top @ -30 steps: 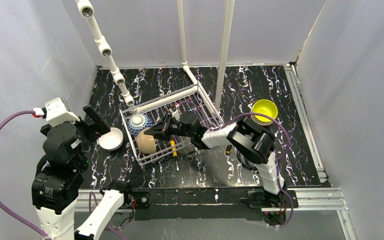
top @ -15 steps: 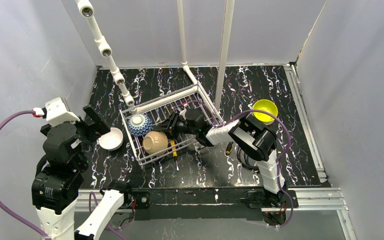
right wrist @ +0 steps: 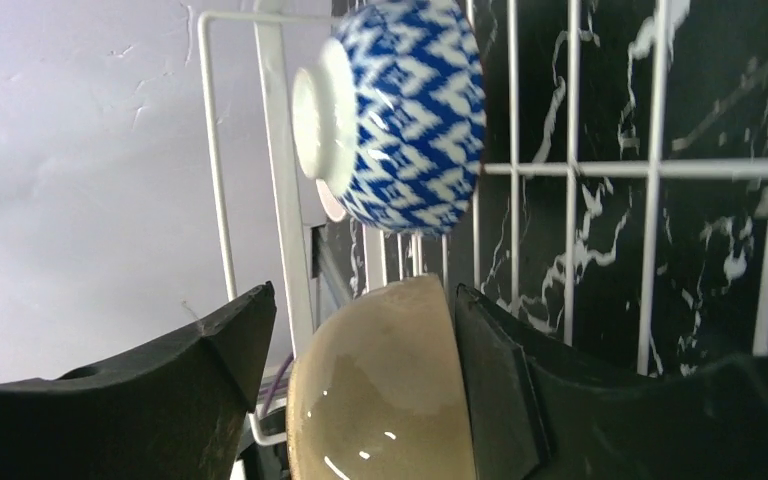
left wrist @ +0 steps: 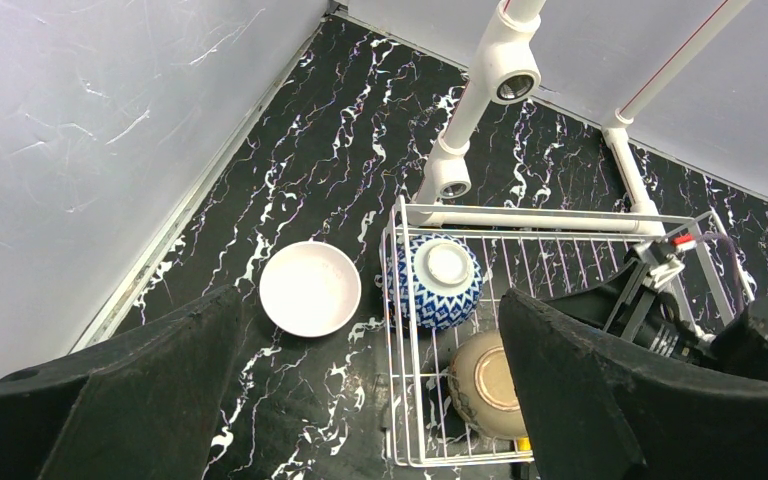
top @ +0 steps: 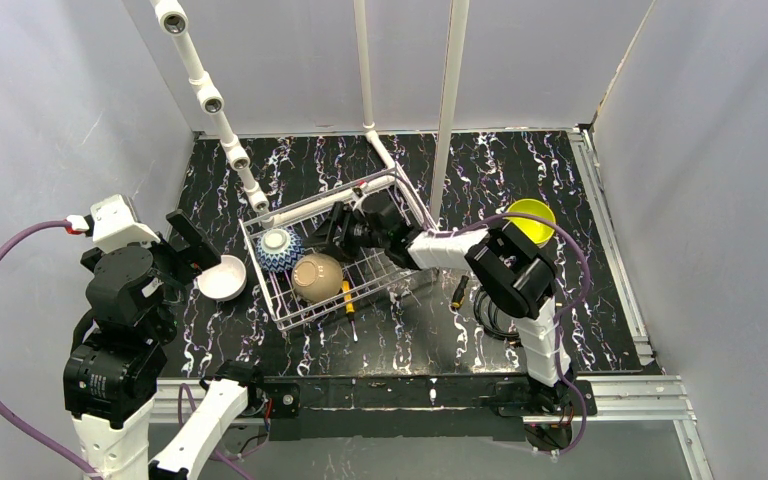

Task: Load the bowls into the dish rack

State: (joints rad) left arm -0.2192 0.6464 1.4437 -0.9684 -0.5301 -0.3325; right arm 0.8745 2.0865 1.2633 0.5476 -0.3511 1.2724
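Your right fingers (right wrist: 160,390) stand apart, the tan bowl (right wrist: 380,390) beside them in the dish rack (right wrist: 268,150); your left fingers (left wrist: 110,390) are spread wide above the white bowl (left wrist: 310,288).

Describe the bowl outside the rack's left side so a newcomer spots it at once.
Find the white wire dish rack on the black marbled table. Just outside its left wall sits a white bowl, mouth up. Unlike the blue-white bowl and tan bowl inside the rack, it is plain.
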